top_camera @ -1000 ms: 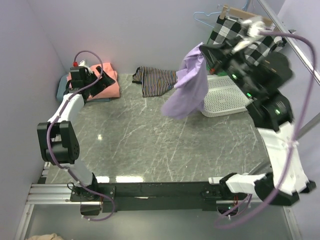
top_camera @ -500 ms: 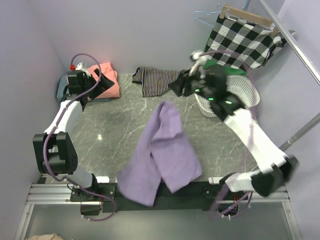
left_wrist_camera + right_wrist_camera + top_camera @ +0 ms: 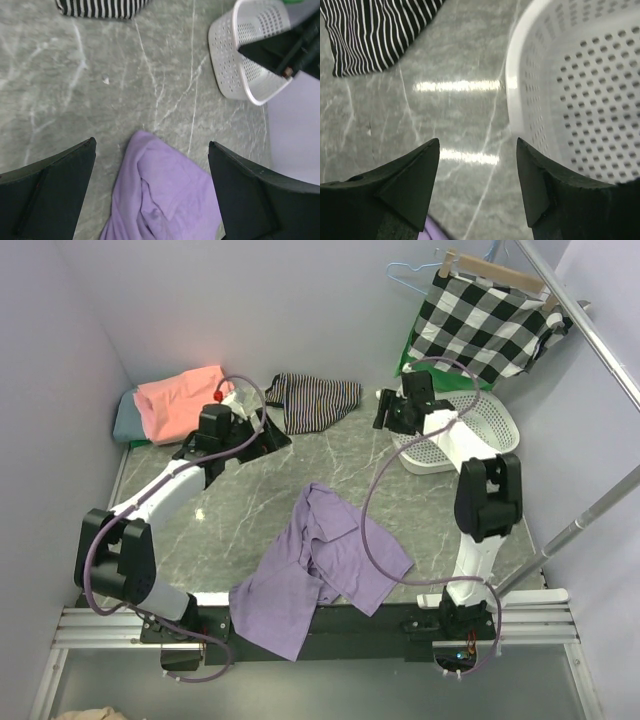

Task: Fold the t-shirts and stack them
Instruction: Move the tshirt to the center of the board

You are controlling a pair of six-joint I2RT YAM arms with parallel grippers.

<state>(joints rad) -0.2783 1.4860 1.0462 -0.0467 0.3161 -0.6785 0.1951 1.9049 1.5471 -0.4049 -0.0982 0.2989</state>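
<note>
A lavender-purple t-shirt [image 3: 325, 560] lies crumpled on the marble table, and its lower part hangs over the near edge. It also shows in the left wrist view [image 3: 165, 200]. My left gripper [image 3: 272, 435] hovers open above the table, aimed at that shirt [image 3: 151, 143], with nothing between its fingers. Beside the white basket, my right gripper [image 3: 388, 412] is open and empty [image 3: 478, 141] over bare marble. A salmon-pink t-shirt [image 3: 180, 398] lies folded at the back left on top of a grey-teal one [image 3: 124, 426].
A black-and-white striped cloth [image 3: 315, 400] lies at the back centre. A white perforated basket [image 3: 470, 435] stands at the back right. Above it, a checked cloth on a wooden hanger [image 3: 485, 315] hangs from a slanted metal rail [image 3: 590, 325].
My right gripper opened and let go of the lavender shirt, which dropped onto the table. The right arm swung down beside the basket. My left arm left the pink stack for the table's middle.
</note>
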